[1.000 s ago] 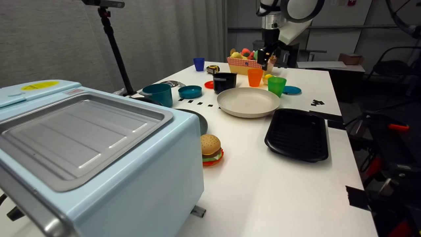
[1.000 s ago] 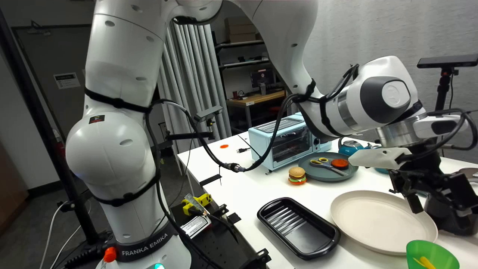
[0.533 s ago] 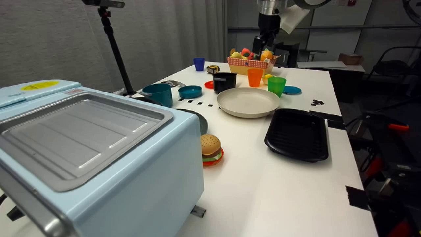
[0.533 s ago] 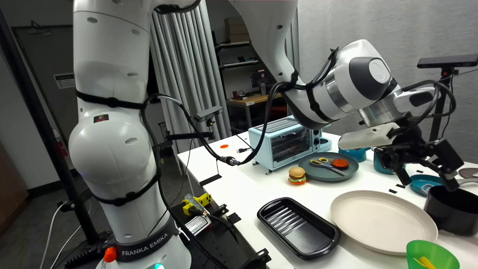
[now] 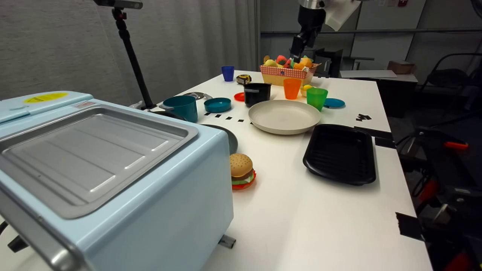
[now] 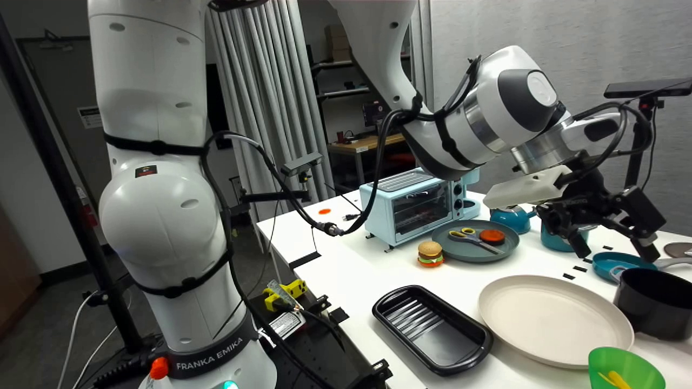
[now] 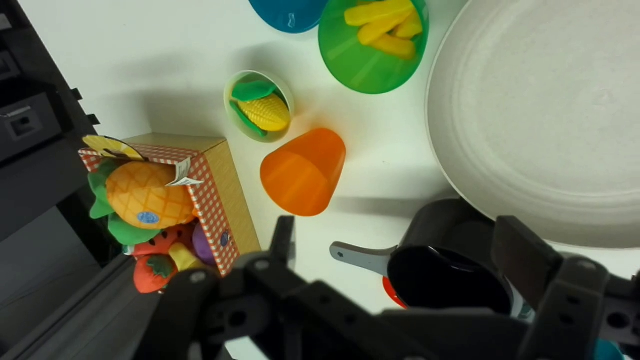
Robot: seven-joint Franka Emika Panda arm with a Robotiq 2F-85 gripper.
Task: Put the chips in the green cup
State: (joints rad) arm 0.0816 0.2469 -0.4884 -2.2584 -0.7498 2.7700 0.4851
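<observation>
Several yellow chips lie heaped inside the green cup in the wrist view. That cup stands upright beside the cream plate, and in an exterior view the green cup shows a bit of yellow within. Through its wall in an exterior view the green cup hides what it holds. My gripper is open, its fingers wide apart with nothing between them. It hangs in the air well above the table and off to one side of the cup, as the gripper shows in an exterior view.
A black pot with a grey handle lies below the fingers. Near it stand an orange cup, a toy corn in a pale cup, and a fruit basket. The cream plate and a black tray are close by.
The gripper has risen and drawn back from above the pot and plate, its jaws staying apart. The cup and the other table items have not moved.
</observation>
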